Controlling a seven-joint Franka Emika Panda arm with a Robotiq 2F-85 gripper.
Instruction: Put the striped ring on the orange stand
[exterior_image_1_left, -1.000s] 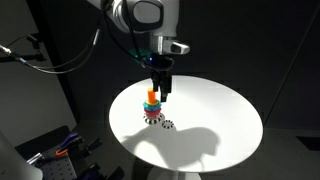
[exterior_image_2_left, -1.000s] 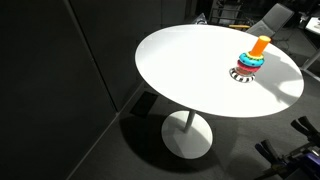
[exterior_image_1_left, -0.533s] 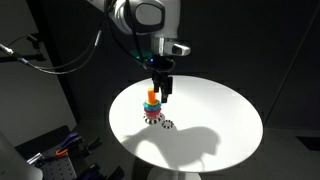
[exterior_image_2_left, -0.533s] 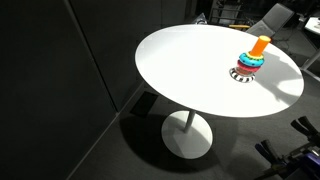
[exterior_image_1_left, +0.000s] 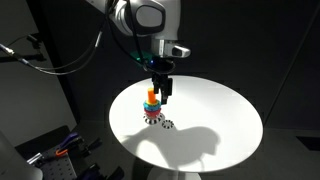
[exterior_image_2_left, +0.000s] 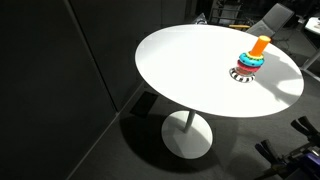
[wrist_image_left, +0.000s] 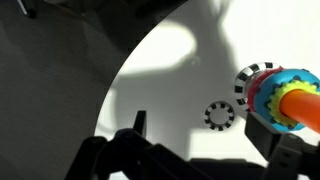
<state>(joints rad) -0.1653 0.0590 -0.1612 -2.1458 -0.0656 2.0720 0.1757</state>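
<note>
Wrist view: we locate the striped ring (wrist_image_left: 219, 114) lying flat on the white surface (wrist_image_left: 170, 70), right of frame centre. It sits just up and to the right of the gripper (wrist_image_left: 200, 128), whose jaws are spread, one dark finger at lower centre-left and the other at lower right. Nothing is held between them. The ring has no long axis, so any approach angle across its rim should serve. The orange stand (wrist_image_left: 302, 102) lies at the right edge, already carrying the coloured rings (wrist_image_left: 270, 95). A wider striped ring (wrist_image_left: 248, 80) lies at the base of that stack, just above and to the right of the striped ring, and we judge it the likeliest item to be picked up by mistake.

In an exterior view, the gripper (exterior_image_1_left: 160, 90) hangs above the surface (exterior_image_1_left: 220, 110), close beside the top of the orange stand (exterior_image_1_left: 152, 93). The striped ring (exterior_image_1_left: 168, 125) lies lower in frame, apart from the stack. We judge that a descent is required before any grasp.

In an exterior view, the orange stand (exterior_image_2_left: 261, 44) stands at upper right on the surface (exterior_image_2_left: 190, 70). The gripper is out of frame, and the striped ring is too small to pick out.
</note>
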